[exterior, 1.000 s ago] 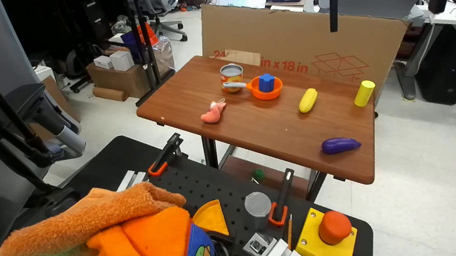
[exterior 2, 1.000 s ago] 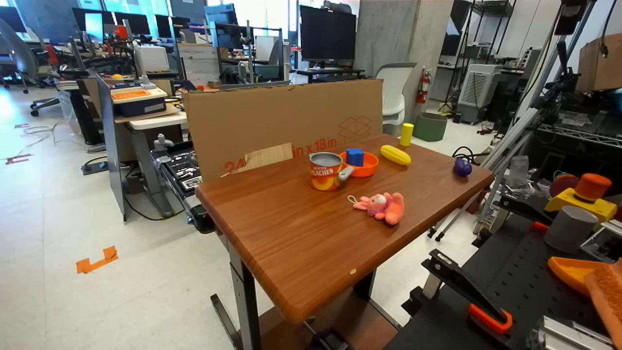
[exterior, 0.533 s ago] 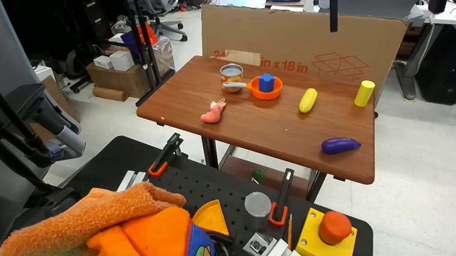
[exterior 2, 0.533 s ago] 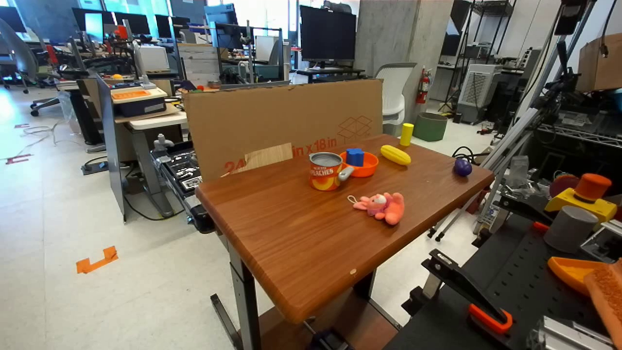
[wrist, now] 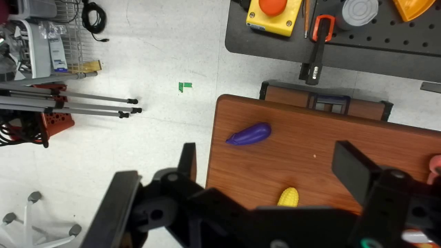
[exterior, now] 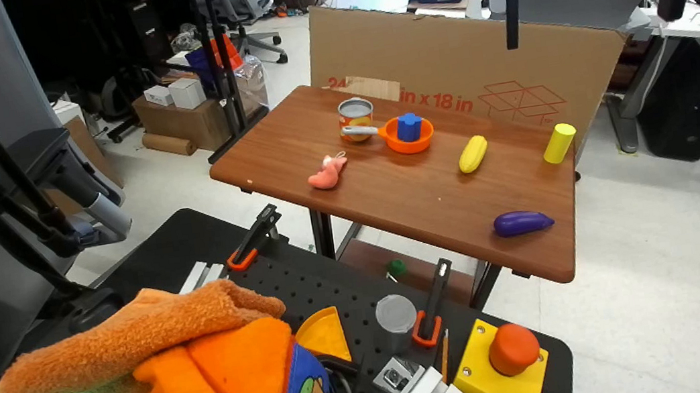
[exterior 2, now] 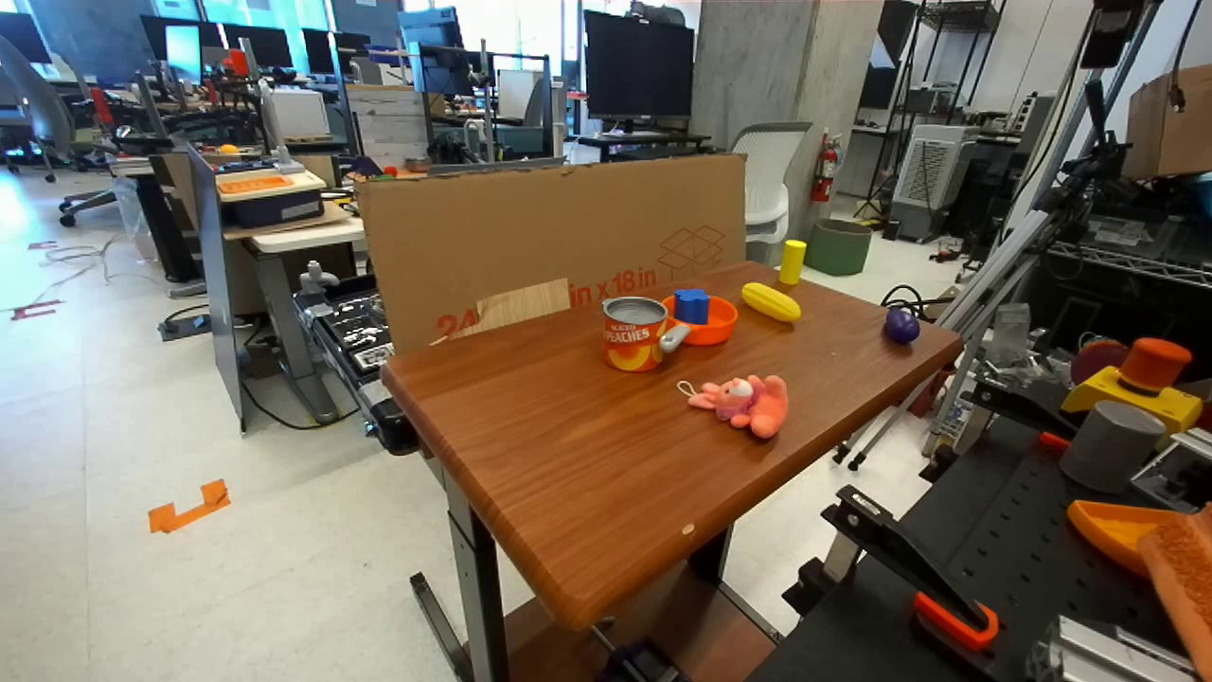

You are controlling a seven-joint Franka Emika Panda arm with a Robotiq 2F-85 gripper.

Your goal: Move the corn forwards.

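The corn (exterior: 473,154) is a yellow cob lying on the brown table, right of the orange pan; it also shows in an exterior view (exterior 2: 771,302). In the wrist view the corn (wrist: 289,197) is partly hidden by the gripper's body; only its rounded end shows between the fingers. My gripper (exterior: 594,29) is high above the table's far right part, well apart from the corn. In the wrist view the gripper (wrist: 265,147) has its fingers wide apart with nothing between them. The gripper also shows in an exterior view.
On the table (exterior 2: 530,455) are a purple eggplant (exterior: 522,222), a yellow cylinder (exterior: 559,143), an orange pan (exterior: 409,145) with a blue block (exterior: 409,127), a peach can (exterior: 356,118) and a pink plush toy (exterior: 327,172). A cardboard sheet (exterior 2: 559,227) stands along the back edge.
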